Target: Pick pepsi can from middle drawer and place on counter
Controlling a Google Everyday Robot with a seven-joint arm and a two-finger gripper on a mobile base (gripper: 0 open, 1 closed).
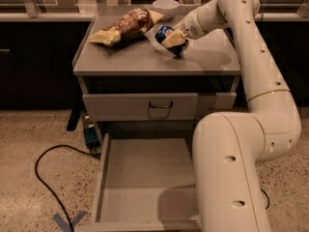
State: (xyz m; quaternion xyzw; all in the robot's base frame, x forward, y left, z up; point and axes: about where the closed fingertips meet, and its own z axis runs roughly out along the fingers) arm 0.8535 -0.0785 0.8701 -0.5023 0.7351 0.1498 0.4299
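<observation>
While the middle drawer (pixel 140 178) stands pulled out low at the front of the grey cabinet, the pepsi can (pixel 164 33) is seen up at the desk (pixel 140 57), by the opened pale fingers (pixel 175 37) of the robot's hand (pixel 174 42). The can is tilted near the middle of the desk top; whether its lower end touches the surface cannot be told. The hand is carried in from the right on a white arm (pixel 263 81), whose thick lower segment is seen in the foreground, covering the drawer's right side. A yellow-brown snack bag (pixel 123 27) is laid on the desk at left of the can, apart from it, and a white bowl (pixel 165 6) is set at the back edge, behind the can. Below the desk top, a closed drawer front (pixel 125 108) with a small dark loop handle (pixel 161 104) is shown above the open tray. A black cable (pixel 41 178) is looped across the speckled floor (pixel 29 129) at left, and a cross of blue tape (pixel 67 220) is marked near the drawer's front corner.
</observation>
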